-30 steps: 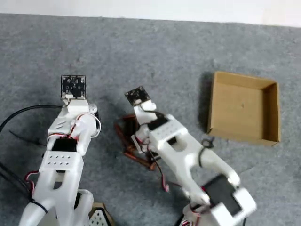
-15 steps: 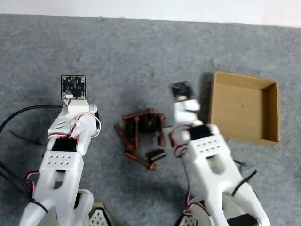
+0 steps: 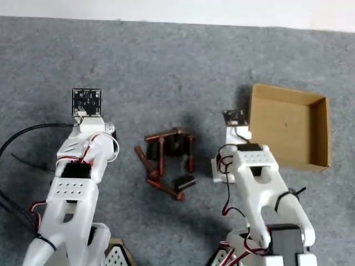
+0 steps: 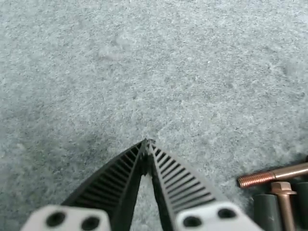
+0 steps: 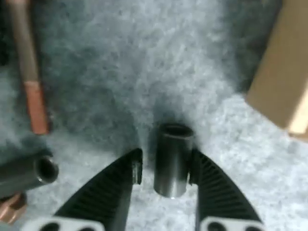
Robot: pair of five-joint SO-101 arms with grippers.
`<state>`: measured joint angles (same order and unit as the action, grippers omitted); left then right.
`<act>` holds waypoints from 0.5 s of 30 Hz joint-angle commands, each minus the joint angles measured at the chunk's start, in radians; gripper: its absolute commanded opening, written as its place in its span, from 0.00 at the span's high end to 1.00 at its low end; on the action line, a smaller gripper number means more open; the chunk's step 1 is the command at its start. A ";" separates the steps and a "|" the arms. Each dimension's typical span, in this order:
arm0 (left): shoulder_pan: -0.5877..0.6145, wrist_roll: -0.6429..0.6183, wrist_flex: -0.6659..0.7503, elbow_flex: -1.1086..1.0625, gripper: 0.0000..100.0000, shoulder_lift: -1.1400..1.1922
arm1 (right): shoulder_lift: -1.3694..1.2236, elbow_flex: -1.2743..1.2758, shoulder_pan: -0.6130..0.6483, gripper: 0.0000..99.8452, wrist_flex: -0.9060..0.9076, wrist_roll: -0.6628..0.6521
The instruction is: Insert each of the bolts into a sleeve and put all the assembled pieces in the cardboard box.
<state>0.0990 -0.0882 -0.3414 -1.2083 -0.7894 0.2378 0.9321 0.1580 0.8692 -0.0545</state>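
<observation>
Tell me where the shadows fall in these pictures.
High view: the cardboard box throws a dark shadow toward the bolts. Left wrist view: a soft shadow lies beside the left hand. Right wrist view: a dark shadow lies around the sleeve.

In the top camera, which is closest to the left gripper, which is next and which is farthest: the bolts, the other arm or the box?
1. Bolts: nearest the left gripper, just to its right.
2. Right arm: next, beyond the bolts.
3. Box: farthest, at the far right.
</observation>
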 commanded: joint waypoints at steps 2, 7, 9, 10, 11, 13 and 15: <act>0.004 -0.005 0.023 0.004 0.99 0.004 | -0.022 -0.036 -0.019 0.84 -0.022 -0.009; 0.004 -0.005 0.023 0.004 0.99 0.004 | -0.022 -0.035 -0.019 0.85 -0.076 -0.008; 0.004 -0.005 0.023 0.004 0.99 0.004 | -0.030 -0.035 -0.019 0.85 -0.105 -0.008; 0.004 -0.005 0.023 0.004 0.99 0.004 | -0.030 -0.035 -0.019 0.85 -0.105 -0.008; 0.004 -0.005 0.023 0.004 0.99 0.004 | -0.030 -0.035 -0.019 0.85 -0.107 -0.009; 0.004 -0.005 0.023 0.004 0.99 0.004 | -0.031 -0.035 -0.019 0.85 -0.107 -0.009; 0.004 -0.005 0.023 0.004 0.99 0.004 | -0.031 -0.036 -0.019 0.85 -0.108 -0.009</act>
<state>0.0990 -0.0882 -0.3414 -1.2083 -0.7894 0.2194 0.9214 0.1565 0.8186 -0.0545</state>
